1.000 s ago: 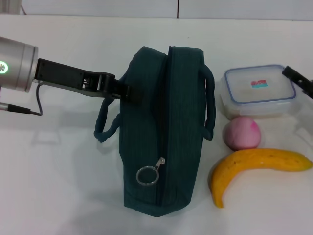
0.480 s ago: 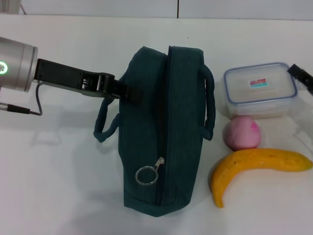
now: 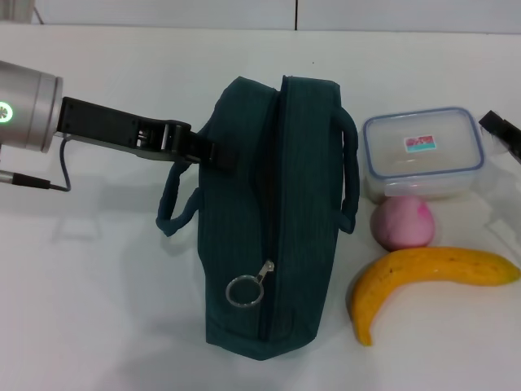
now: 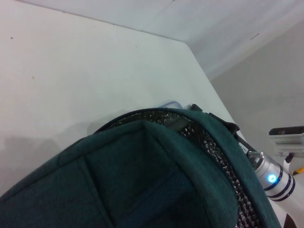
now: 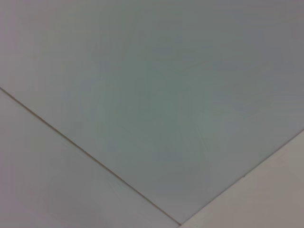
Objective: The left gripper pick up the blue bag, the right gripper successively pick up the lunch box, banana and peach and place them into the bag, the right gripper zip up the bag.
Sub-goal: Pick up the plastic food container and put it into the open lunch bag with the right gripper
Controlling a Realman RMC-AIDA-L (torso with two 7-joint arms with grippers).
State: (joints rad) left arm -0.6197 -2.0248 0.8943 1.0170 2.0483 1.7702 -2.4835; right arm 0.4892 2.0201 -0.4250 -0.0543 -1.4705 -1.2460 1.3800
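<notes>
left gripper [image 3: 213, 153]: fingers clamped on the blue bag [image 3: 273, 220]'s upper edge.
right gripper [image 3: 502, 130]: just beside lunch box [image 3: 422, 153]; finger state cannot be told.

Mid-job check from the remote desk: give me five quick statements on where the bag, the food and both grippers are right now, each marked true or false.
1. The left gripper is at the blue bag. True.
2. The peach is inside the bag. False: it lies on the table.
3. The banana lies nearer the camera than the peach. True.
4. The lunch box has no lid. False: its blue-rimmed lid is on.
5. The right gripper is at the zipper ring. False: it is beside the lunch box.
</notes>
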